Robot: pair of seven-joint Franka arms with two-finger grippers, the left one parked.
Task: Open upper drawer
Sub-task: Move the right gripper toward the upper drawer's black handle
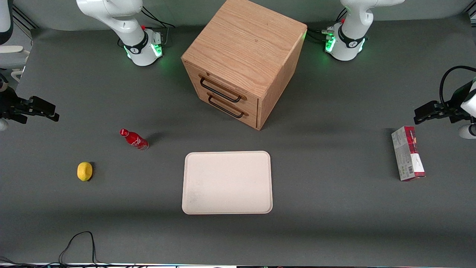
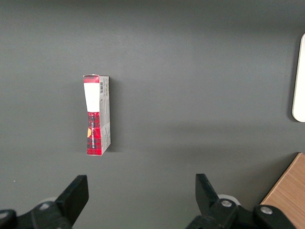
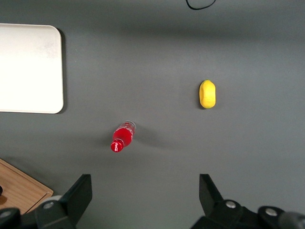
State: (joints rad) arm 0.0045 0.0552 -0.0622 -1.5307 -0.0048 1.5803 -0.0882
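The light oak cabinet (image 1: 245, 48) stands at the middle of the table, farther from the front camera than the tray. Its upper drawer (image 1: 223, 82) is the topmost of two and sits flush and closed, with a long dark bar handle (image 1: 221, 90) across its front. The lower drawer (image 1: 232, 113) underneath is closed too. My gripper (image 1: 50, 111) hovers well away from the cabinet, toward the working arm's end of the table. It is open (image 3: 145, 183) with nothing between its fingers, above bare mat. A corner of the cabinet's drawer front shows in the right wrist view.
A red bottle (image 1: 134, 139) (image 3: 122, 137) and a yellow lemon (image 1: 84, 171) (image 3: 207, 94) lie on the mat toward the working arm's end. A white tray (image 1: 227, 182) sits nearer the front camera than the cabinet. A red and grey carton (image 1: 408, 158) lies toward the parked arm's end.
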